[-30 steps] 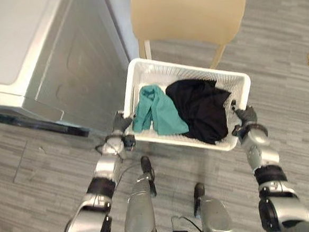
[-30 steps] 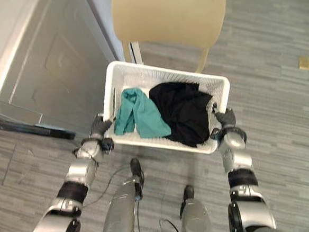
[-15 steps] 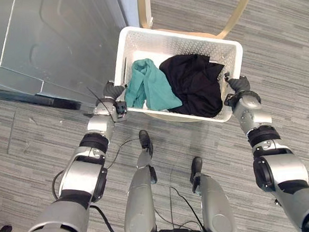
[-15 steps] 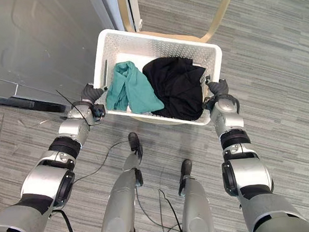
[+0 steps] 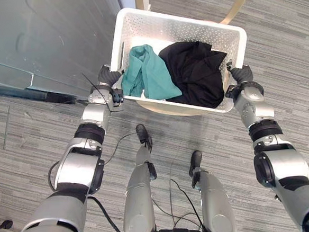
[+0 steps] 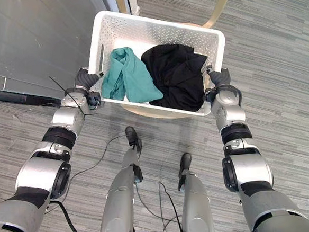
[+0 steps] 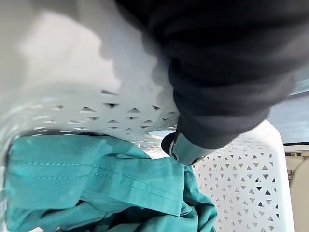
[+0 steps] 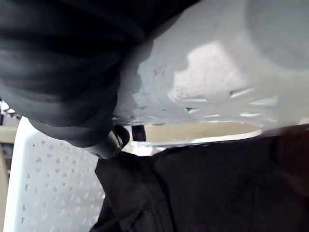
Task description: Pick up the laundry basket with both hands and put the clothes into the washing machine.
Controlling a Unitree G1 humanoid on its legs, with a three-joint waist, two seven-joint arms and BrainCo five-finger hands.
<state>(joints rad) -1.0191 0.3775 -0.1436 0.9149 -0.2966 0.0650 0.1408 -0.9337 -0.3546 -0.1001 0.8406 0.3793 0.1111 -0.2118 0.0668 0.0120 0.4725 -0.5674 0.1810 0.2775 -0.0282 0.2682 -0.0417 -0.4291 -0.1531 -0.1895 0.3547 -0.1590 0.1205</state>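
Washing machine (image 5: 48, 44): grey panel in the upper left of the frame, just left of the basket.

Left hand (image 5: 108, 79): at the left short end of the basket, left of centre in the frame. In the left wrist view one of its fingers (image 7: 176, 146) curls over the rim, dark tip inside the basket just above the green cloth. The rest of the hand is hidden under the dark cover.

Basket (image 5: 177, 20): white with perforated walls, in the upper middle of the frame, held at both short ends. Whether it rests on the chair or is clear of it I cannot tell.

Green cloth (image 5: 149, 74): bunched in the left half of the basket, touching the black cloth.

Black cloth (image 5: 199, 73): heaped in the right half, reaching up to the near rim.

Chair (image 5: 170, 112): a tan seat edge shows under the basket's near side, and tan legs show at the top of the frame.

Right hand (image 5: 240, 77): at the right short end of the basket, right of centre. In the right wrist view one of its fingers (image 8: 112, 141) hooks over the rim beside the black cloth.

Floor (image 5: 287, 43): grey planks around everything.
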